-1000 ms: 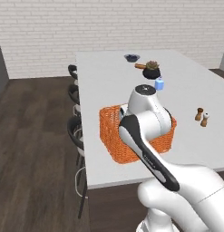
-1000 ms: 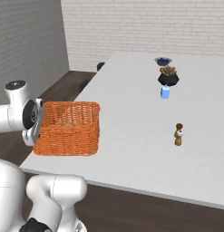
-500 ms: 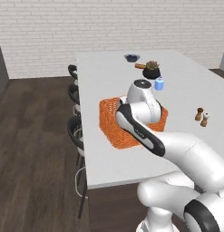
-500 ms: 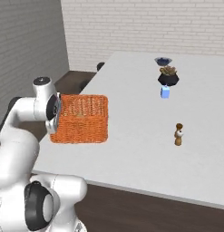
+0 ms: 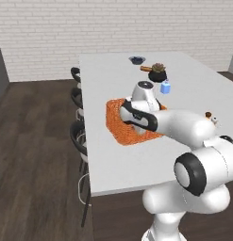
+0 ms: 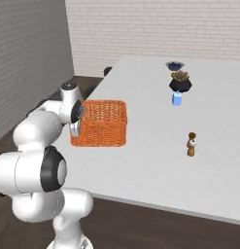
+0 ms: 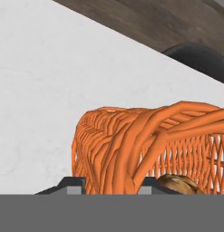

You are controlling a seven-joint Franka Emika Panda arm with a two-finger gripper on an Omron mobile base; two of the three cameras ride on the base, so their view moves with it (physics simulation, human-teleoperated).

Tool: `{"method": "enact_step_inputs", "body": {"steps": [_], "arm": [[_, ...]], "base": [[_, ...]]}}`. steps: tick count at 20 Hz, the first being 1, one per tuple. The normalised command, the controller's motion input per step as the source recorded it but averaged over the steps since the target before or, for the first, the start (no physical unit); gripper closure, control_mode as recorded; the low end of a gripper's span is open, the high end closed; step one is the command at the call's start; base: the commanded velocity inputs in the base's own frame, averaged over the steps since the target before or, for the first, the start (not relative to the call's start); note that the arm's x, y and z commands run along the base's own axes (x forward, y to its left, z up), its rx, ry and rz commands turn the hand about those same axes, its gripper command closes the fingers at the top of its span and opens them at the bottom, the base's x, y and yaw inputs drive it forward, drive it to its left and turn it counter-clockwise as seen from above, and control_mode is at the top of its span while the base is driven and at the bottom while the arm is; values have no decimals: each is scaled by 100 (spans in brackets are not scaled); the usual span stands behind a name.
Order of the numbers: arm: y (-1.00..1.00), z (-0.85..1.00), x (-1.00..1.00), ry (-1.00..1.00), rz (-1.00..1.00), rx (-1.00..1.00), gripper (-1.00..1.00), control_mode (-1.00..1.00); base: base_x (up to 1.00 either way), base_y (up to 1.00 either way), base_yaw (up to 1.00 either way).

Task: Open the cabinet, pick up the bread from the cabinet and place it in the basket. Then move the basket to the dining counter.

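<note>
The orange woven basket (image 5: 119, 128) is over the near left part of the white dining counter (image 5: 104, 165), about level with its top; I cannot tell whether it touches. My gripper (image 7: 114, 185) is shut on the basket (image 7: 131, 136), with the thick woven rim between the two fingertips. In the right base view the hand meets the left wall of the basket (image 6: 101, 122). Inside the basket, a part of the golden-tan bread (image 7: 179, 183) shows low by the right fingertip. The cabinet is out of view.
Farther along the counter stand a dark potted plant (image 6: 180, 81), a small blue cup (image 6: 177, 98) and a dark bowl (image 6: 175, 64). Brown shakers (image 6: 191, 144) stand to the right of the basket. Dark round stools (image 5: 78, 136) line the counter's left side.
The arm has stretched out and carried the basket farther from the counter's near edge, toward the middle. The grip on the rim has stayed the same.
</note>
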Motion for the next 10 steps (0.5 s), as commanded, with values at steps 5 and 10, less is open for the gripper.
{"method": "enact_step_inputs", "body": {"steps": [5, 10], "arm": [[-4, -46, 97, 0, 0, 0, 100, -100], [0, -50, 58, -1, 0, 0, 100, -100]], "base": [[0, 0, 0], [0, 0, 0]]}}
